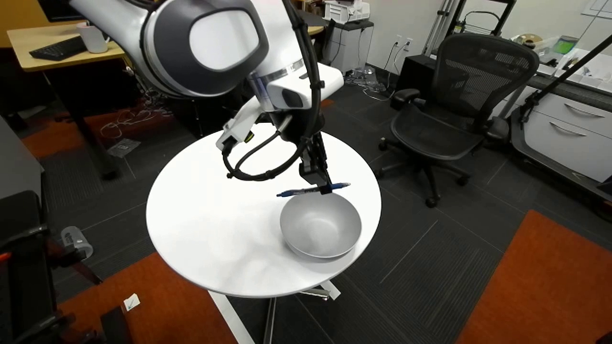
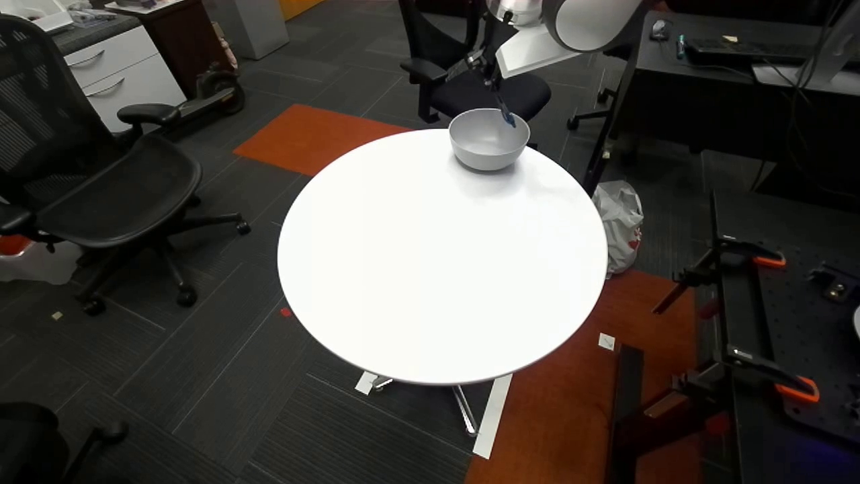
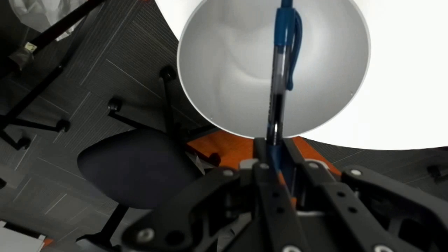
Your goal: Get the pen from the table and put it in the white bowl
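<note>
The blue pen [image 1: 299,191] is held crosswise in my gripper [image 1: 325,187], just above the white bowl's rim in an exterior view. The pen also shows at the bowl's inner edge in an exterior view [image 2: 509,119]. In the wrist view, the pen [image 3: 280,73] extends from the gripper [image 3: 274,143] out over the bowl [image 3: 325,73]; its far end is cut off by the frame. The fingers are shut on the pen's barrel. The white bowl [image 1: 320,234] stands upright near the edge of the round white table [image 1: 215,215]; its inside shows no objects.
A black mesh chair [image 1: 459,95] stands beside the table. A wooden desk with a keyboard [image 1: 60,48] and a mug [image 1: 93,38] is behind the arm. A black bench with orange-tipped clamps [image 2: 799,390] stands near the table. Another dark chair [image 2: 487,94] is behind the bowl.
</note>
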{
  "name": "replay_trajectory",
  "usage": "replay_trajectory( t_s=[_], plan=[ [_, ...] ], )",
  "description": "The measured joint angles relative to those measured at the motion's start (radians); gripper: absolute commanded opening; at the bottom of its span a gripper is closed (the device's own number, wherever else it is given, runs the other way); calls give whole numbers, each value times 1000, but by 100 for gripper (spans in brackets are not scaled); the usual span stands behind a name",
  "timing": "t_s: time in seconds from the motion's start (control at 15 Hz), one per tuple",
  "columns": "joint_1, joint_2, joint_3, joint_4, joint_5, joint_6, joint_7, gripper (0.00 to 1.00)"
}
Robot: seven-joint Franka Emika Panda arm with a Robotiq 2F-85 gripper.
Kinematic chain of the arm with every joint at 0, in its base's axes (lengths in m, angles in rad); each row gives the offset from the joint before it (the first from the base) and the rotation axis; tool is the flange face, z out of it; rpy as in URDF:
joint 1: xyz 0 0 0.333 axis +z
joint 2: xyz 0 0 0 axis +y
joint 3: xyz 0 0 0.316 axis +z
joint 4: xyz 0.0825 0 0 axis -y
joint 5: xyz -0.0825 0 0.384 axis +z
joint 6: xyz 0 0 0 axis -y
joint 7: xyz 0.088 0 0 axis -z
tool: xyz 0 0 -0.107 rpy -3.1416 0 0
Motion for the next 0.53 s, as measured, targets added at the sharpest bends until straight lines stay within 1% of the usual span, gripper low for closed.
replay_trajectory(
  t_s=[0.07, 0.2, 0.27, 0.53],
  plan=[
    [-15, 12, 11, 12, 6, 0, -12, 39],
    [-34, 34, 27, 33, 17, 0, -23, 52],
    [-40, 45, 32, 43, 25, 0, -32, 61],
    [-44, 67, 38, 70, 37, 0, -36, 89]
  ],
)
